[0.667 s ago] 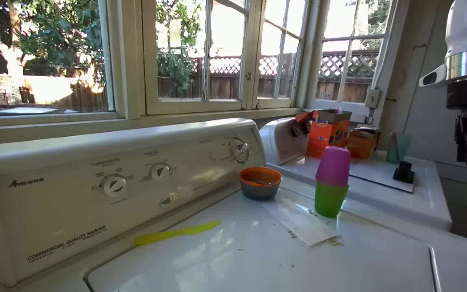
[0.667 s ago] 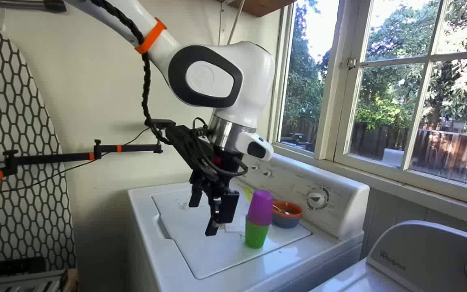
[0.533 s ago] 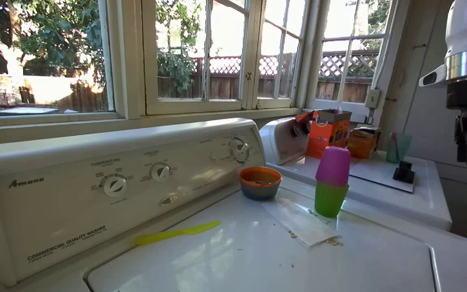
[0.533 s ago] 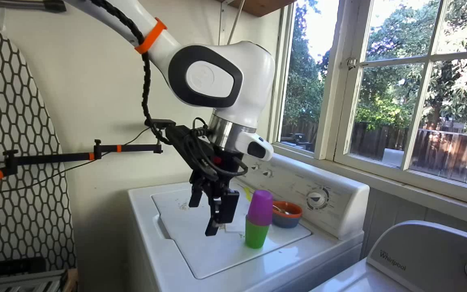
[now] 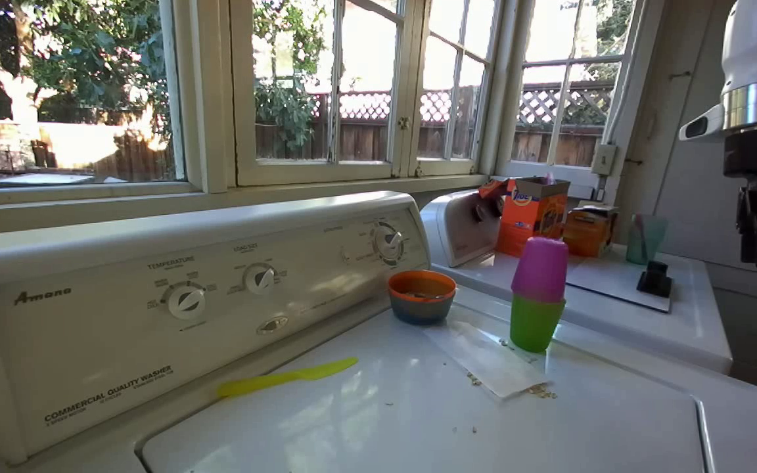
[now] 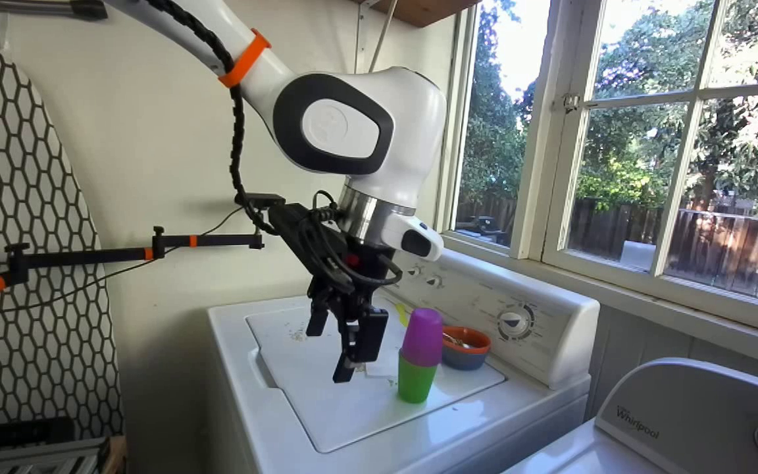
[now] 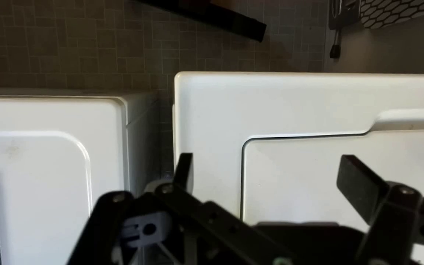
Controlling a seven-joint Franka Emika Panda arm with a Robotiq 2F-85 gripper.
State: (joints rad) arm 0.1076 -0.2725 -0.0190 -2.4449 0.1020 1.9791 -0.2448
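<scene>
Wrist view: we see the gripper (image 7: 267, 166) w/ its jaws spread wide apart; the lid (image 7: 296, 180) of a white washer (image 7: 212, 110) shows thru the gap btwn them, & a 2nd white appliance (image 7: 42, 165) stands beside it at view left, w/ dark tiled floor (image 7: 87, 48) beyond. In an exterior view we find the gripper pointing down above the washer; nearest it here, though apart, is the purple cup (image 6: 422, 337), set mouth down atop the green cup (image 6: 416, 383), which stands upright on the lid. Just beside the pair, twd. the control panel (image 6: 478, 296), sits a grey bowl (image 6: 464, 360) w/ orange rim; its contents are too small for us to ID. In an exterior view we also note a yellow-green knife (image 5: 286, 378) lying near the panel's foot, a white paper sheet (image 5: 493, 368) near bowl & cups, & crumbs (image 5: 541, 392) at its edge. On the 2nd white appliance we see an orange Tide box (image 5: 531, 217) & a teal cup (image 5: 648, 238); the gripper hangs at the far right of this view, well apart from the purple/green cups.
</scene>
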